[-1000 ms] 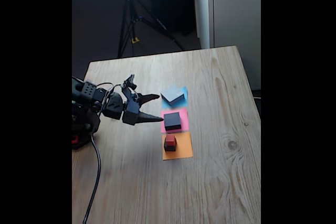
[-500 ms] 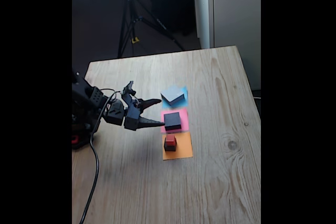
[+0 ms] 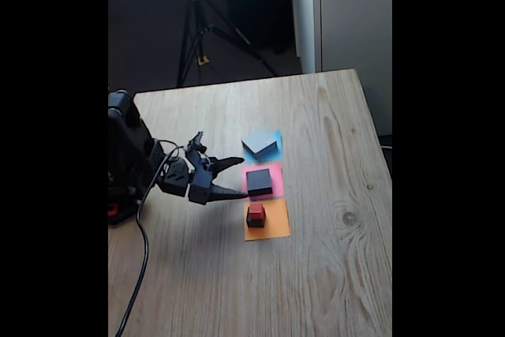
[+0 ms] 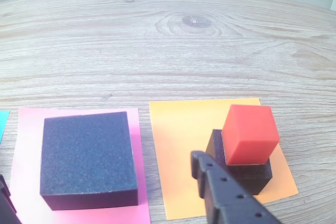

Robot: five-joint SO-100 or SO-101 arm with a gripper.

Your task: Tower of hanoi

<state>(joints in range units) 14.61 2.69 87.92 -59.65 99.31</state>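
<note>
Matte red cube [image 4: 250,134] atop small dark grey block [image 4: 244,167], speckled black block [image 4: 86,157] alongside, gripper [image 3: 234,177] spread, empty.

In the wrist view, the red cube [image 4: 250,133] hides most of the top of the small dark grey block [image 4: 242,171].

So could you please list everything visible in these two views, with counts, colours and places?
Flat block: one, grey, on the blue paper.
Medium block: one, black, on the pink paper.
Small block: one, dark grey, on the orange paper.
Cube: one, red, atop the small block.
Paper squares: three, blue, pink, orange, in a row.
Table: one, light wood.
Tripod: one, black, behind the table.
Gripper: one, black, open, left of the papers.
</note>
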